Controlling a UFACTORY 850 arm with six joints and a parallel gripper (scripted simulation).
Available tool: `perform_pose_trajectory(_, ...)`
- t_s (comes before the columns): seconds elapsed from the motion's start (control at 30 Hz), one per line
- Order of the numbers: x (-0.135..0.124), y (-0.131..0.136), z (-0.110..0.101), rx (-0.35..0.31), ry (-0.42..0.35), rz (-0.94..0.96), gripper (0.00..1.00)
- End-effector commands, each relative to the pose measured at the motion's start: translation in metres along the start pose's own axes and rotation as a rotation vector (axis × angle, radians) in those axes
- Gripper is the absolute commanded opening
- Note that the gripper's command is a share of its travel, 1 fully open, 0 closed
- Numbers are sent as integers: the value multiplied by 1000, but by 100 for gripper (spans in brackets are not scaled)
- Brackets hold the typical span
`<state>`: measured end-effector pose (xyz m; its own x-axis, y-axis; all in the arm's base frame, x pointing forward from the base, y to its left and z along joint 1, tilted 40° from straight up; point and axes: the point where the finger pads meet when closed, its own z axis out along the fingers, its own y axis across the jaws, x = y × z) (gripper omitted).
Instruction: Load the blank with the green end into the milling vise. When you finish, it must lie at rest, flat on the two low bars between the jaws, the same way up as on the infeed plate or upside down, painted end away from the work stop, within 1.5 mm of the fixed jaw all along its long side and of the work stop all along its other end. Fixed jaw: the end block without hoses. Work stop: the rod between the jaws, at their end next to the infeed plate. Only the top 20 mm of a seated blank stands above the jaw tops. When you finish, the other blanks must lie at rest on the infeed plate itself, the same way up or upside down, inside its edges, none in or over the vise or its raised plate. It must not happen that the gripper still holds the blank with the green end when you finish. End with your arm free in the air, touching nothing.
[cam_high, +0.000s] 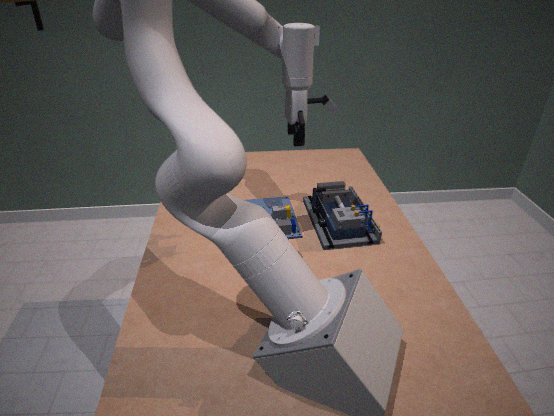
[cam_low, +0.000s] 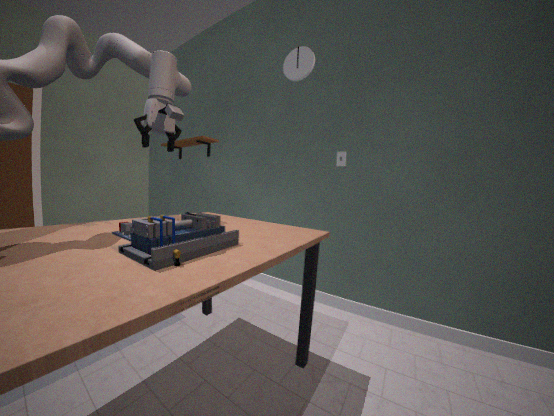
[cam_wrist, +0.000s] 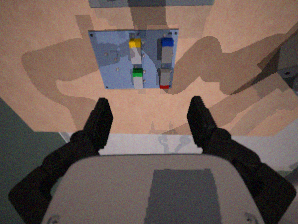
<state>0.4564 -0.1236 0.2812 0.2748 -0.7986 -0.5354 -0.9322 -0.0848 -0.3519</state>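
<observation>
My gripper (cam_high: 296, 137) (cam_low: 158, 147) (cam_wrist: 149, 107) is open and empty, high above the table. The infeed plate (cam_wrist: 111, 45) is blue. The blank with the green end (cam_wrist: 138, 81) lies on it near its lower edge in the wrist view, its green end toward the yellow-ended blank (cam_wrist: 135, 52). The blue-ended blank (cam_wrist: 167, 52) and red-ended blank (cam_wrist: 164, 76) lie in the other row. The vise (cam_high: 345, 231) (cam_low: 142, 242) stands beside the plate. Its hosed jaw (cam_high: 350, 216) is near the robot base; the fixed jaw (cam_high: 331, 186) is at the far end. A light rod (cam_high: 339, 202) shows between them.
The vise's raised plate has a grey rail (cam_low: 195, 248) along its outer side. Blue hoses (cam_high: 369, 215) (cam_low: 173, 231) stand up at the near jaw. The robot base (cam_high: 370, 330) (cam_wrist: 289, 62) stands nearer the top camera. The arm hides part of the infeed plate there.
</observation>
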Motion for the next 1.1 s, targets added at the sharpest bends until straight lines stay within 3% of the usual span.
perform_pose_trajectory(0.0,0,-1,4,1,1,-1,100)
perform_pose_trajectory(0.3,-4,-1,44,1,1,-1,100)
perform_pose_trajectory(1.07,-3,-1,37,1,1,-1,100)
